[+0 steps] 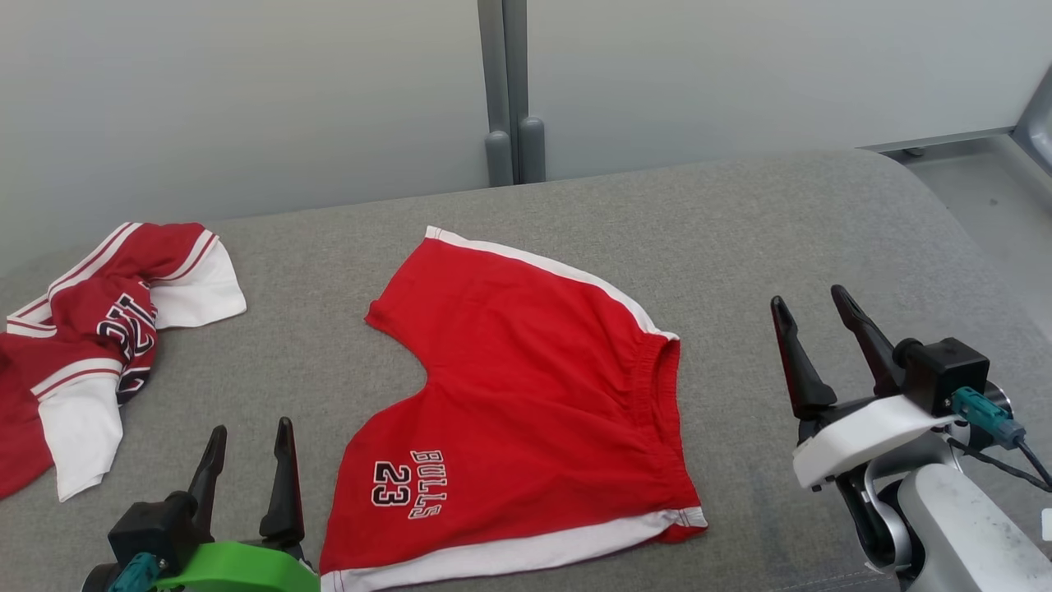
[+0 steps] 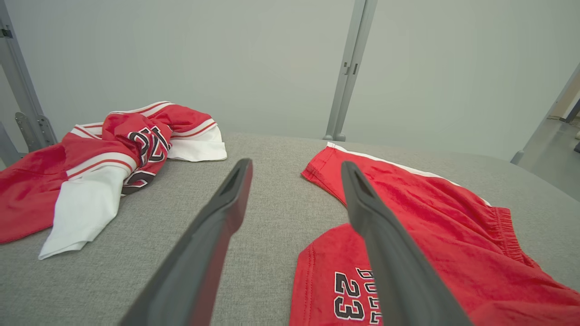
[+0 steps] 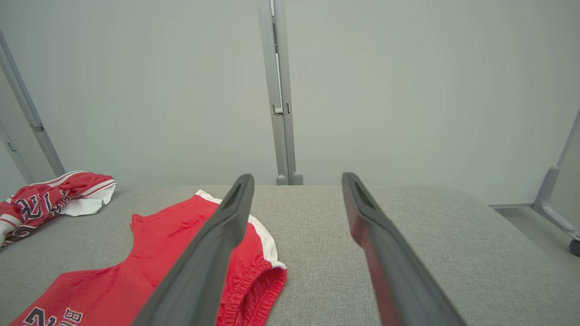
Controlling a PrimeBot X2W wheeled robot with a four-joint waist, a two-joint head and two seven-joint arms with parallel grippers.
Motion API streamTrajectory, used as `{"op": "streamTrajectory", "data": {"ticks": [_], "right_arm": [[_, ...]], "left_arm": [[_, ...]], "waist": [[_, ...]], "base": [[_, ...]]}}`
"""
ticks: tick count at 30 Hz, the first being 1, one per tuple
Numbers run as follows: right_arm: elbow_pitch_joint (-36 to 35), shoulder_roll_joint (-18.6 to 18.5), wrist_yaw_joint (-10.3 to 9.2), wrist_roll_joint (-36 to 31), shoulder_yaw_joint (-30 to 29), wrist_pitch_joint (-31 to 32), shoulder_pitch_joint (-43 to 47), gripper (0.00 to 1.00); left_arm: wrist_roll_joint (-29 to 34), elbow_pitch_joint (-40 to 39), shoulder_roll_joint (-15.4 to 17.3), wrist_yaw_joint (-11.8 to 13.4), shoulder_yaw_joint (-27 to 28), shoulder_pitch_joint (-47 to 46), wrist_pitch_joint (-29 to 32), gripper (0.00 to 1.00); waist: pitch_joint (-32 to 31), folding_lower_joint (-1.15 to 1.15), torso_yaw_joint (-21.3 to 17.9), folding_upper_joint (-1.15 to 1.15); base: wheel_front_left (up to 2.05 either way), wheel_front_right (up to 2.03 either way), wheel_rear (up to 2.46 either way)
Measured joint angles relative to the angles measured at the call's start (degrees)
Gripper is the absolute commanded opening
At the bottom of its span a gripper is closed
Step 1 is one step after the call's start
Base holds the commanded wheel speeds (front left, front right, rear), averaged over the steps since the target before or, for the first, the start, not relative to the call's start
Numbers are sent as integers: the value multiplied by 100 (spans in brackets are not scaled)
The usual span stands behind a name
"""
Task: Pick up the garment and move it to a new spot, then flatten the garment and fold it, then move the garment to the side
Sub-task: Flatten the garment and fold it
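The red shorts [image 1: 526, 395] lay on the grey surface [image 1: 822, 222] between the two tools. They were just to the right of the left tool [image 1: 251, 425], and to the left of the right tool [image 1: 808, 296], with a strip of bare surface between them and that one. Both tools had their dark fingers spread wide apart and nothing was between them, so neither was holding anything. As I judged it, the flattening was mostly done, because the shorts were spread out in one layer with both legs open. No fold was made yet, so the folding and the last move to the side were left. Whether the garment was already carried to a new spot, I could not tell. The cloth looked thin and soft, with white stripes along the edges. The gathered waistband [image 1: 657, 386] pointed toward the right tool and had some small wrinkles near it. The two leg openings pointed toward the left tool, and the nearer leg carried a black and white print [image 1: 407, 485], "BULLS 23". A crumpled red and white jersey [image 1: 90, 345] lay farther to the left of the left tool, well apart from the shorts.
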Motion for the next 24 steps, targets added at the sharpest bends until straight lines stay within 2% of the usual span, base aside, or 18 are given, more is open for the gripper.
{"op": "streamTrajectory", "data": {"ticks": [19, 24], "right_arm": [[-42, 172, 19, -115, -81, 0, 271, 100], [51, 166, 146, -158, -4, 0, 444, 100]], "left_arm": [[110, -79, -107, 19, 56, 194, 0, 100], [110, 7, -112, 19, -11, 320, 0, 100]], "waist": [[-2, 0, 88, 0], [35, 0, 131, 0]], "base": [[0, 0, 0], [0, 0, 0]]}}
